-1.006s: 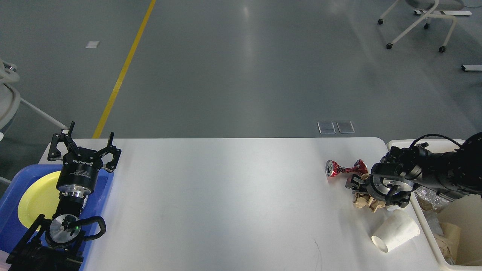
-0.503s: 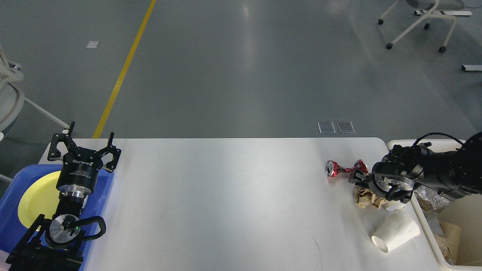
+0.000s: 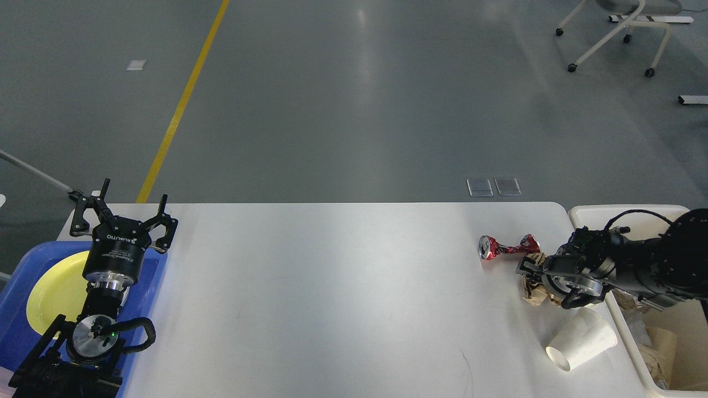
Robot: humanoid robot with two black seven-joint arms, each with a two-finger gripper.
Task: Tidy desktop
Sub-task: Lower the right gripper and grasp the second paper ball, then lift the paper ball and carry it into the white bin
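The white desktop (image 3: 343,287) holds a crushed red can (image 3: 506,247), a crumpled brown paper wad (image 3: 531,292) and a white paper cup (image 3: 581,340) lying on its side, all at the right end. My right gripper (image 3: 526,270) comes in from the right and sits low on the paper wad, just below the can. It is dark and seen from above at an angle, and its two fingers can be told apart. My left gripper (image 3: 123,216) is open and empty, pointing away above the far end of the blue tray.
A blue tray (image 3: 149,287) with a yellow plate (image 3: 55,290) sits at the left end under my left arm. A cream-white bin (image 3: 625,211) with paper and plastic waste stands beside the table's right edge. A wheeled chair base (image 3: 614,38) stands on the floor beyond.
My right gripper has turned and drawn back slightly to the right toward the bin, and now covers more of the paper wad. The left arm, can and cup have not moved.
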